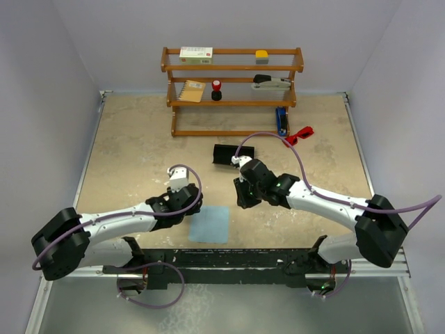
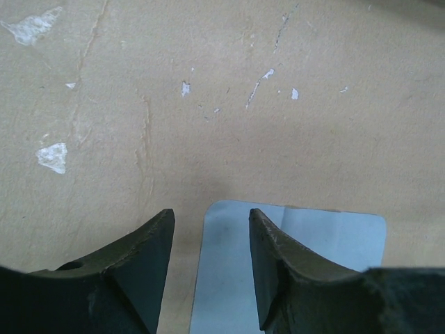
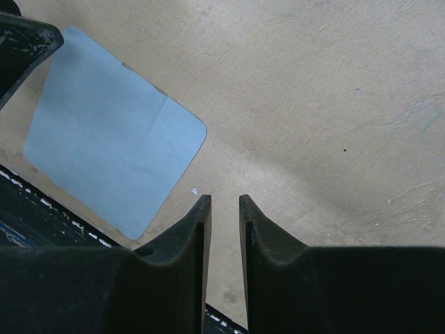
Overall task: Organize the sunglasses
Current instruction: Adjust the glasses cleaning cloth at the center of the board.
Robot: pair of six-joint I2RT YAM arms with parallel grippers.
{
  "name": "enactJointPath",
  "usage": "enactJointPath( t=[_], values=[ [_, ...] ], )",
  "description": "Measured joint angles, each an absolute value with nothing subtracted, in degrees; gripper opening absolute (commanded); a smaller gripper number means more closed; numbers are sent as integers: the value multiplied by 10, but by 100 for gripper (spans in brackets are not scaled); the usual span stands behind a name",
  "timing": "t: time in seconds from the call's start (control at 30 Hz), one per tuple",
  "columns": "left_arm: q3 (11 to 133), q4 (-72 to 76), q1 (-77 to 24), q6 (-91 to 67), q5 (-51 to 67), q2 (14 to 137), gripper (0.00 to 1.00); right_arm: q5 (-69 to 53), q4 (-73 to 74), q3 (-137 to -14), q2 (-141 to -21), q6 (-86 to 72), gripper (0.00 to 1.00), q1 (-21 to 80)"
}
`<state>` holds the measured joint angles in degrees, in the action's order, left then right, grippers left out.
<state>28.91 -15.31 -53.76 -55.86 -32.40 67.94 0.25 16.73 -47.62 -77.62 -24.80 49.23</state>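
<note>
Sunglasses (image 1: 300,133) sit far right on the counter (image 1: 139,153) by the shelf (image 1: 233,68), slanted, well beyond the right hand (image 3: 224,202), the nearer one, empty with jaws barely apart, left hand (image 2: 212,217) half-open too.

Your counter (image 1: 139,153) is tan, scuffed and flecked with white chips. Against its far edge stands a wooden shelf (image 1: 233,68) with several tiers. On the top tier you have a white box (image 1: 196,54) at the left and a small yellow item (image 1: 261,53) at the right. Lower down sit a tan packet (image 1: 192,90), a small red-and-black item (image 1: 216,89) and what may be a stapler (image 1: 270,82). The red sunglasses (image 1: 300,133) lie on the counter just right of the shelf's foot. A black case (image 1: 232,154) lies in front of the shelf, and a light blue cloth (image 1: 211,224) lies flat near the front edge.
</note>
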Motion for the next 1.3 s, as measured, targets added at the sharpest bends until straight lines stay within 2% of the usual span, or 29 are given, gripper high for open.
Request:
enactJointPath(
  t=[0.53, 0.97, 1.07, 1.17, 1.3],
  values=[
    [282, -116, -538, -546, -286, 719, 43, 3, 167, -476, -776, -252, 25, 495],
    [278, -94, -538, -543, -277, 726, 31, 3, 167, -476, -776, -253, 25, 496],
    [278, -94, -538, -543, -276, 727, 26, 3, 167, -476, -776, -253, 25, 496],
    [278, -94, -538, -542, -274, 728, 16, 3, 167, -476, -776, -253, 25, 496],
    [278, -96, -538, -540, -272, 728, 16, 3, 167, -476, -778, -253, 25, 496]
  ],
)
